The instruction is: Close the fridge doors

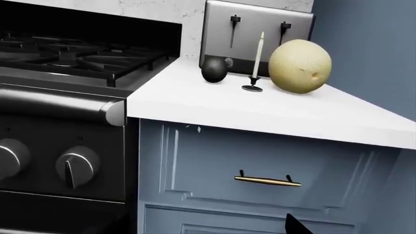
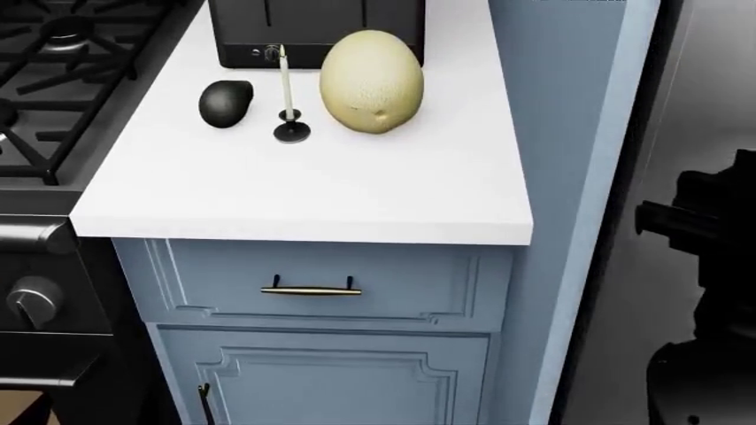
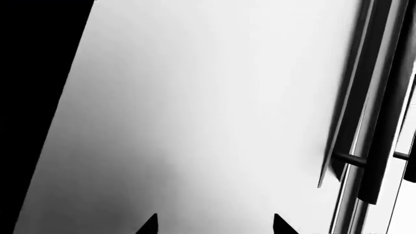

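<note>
A fridge door (image 3: 208,107) fills the right wrist view as a flat grey brushed-metal panel. Black vertical handles (image 3: 373,122) run along one side of it. My right gripper (image 3: 215,225) faces this panel, open, its two dark tips wide apart with nothing between them. In the head view the same door (image 2: 697,106) shows at the far right, with my dark right arm (image 2: 709,257) in front of it. Only one dark fingertip (image 1: 295,227) of my left gripper shows, in front of the pale blue cabinet drawer (image 1: 260,165). How that gripper's jaws stand is hidden.
A white counter (image 2: 354,195) carries a toaster (image 2: 313,27), a melon (image 2: 371,81), a candle (image 2: 289,97) and a black rounded object (image 2: 225,102). A black stove (image 2: 48,80) stands to its left. A tall blue side panel (image 2: 579,177) separates the counter from the fridge.
</note>
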Motion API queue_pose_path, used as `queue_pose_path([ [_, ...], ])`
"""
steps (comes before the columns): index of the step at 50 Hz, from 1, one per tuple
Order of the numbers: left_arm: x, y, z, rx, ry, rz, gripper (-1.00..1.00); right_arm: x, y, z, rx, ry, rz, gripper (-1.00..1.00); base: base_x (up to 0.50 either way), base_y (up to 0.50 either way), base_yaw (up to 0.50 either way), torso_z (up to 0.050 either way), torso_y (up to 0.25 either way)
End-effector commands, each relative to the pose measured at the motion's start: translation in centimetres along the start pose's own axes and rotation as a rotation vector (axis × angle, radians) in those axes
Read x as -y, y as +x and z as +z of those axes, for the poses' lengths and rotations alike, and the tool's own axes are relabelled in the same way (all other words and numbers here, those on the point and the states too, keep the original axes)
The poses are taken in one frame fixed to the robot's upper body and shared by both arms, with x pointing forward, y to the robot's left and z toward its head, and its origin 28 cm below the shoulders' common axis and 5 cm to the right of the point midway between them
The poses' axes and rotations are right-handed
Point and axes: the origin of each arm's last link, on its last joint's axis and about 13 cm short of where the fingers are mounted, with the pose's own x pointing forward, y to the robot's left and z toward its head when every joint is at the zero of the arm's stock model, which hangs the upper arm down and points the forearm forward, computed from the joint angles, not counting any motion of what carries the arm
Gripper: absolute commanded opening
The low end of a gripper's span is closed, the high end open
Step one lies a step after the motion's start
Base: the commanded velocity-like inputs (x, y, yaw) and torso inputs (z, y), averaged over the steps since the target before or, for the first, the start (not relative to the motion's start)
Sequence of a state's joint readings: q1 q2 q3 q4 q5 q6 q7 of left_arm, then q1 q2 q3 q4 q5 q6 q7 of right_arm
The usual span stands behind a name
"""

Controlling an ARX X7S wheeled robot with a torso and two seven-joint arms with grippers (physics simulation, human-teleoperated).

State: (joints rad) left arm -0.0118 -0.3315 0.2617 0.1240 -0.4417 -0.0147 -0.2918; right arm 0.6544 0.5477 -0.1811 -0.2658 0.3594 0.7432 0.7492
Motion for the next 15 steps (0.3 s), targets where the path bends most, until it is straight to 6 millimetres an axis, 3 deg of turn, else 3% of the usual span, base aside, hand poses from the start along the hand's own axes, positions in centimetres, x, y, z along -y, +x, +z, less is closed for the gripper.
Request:
queue_pose_path([
  [1,0.0,0.0,0.0,-0.002,-0.003,0.001,1.00,2.6,-0.2,2.1,0.131,0.049,-0.013,1.00,0.01,-0.01,0.00,0.000,0.000],
  [8,-0.1,-0.4,0.1,-0.009,-0.006,0.001,1.00,1.4,-10.1,-3.0,0.025,0.131,0.186,1.00,0.00,0.00,0.00,0.000,0.000],
  [11,-0.2,-0.7,0.2,-0.011,-0.004,0.001,1.00,1.3,-13.0,-4.5,-0.016,0.121,0.229,1.00,0.00,0.00,0.00,0.000,0.000],
  [15,-0.2,-1.0,0.4,-0.012,-0.001,-0.001,1.00,1.4,-15.4,-6.1,-0.065,0.115,0.263,1.00,0.00,0.00,0.00,0.000,0.000],
])
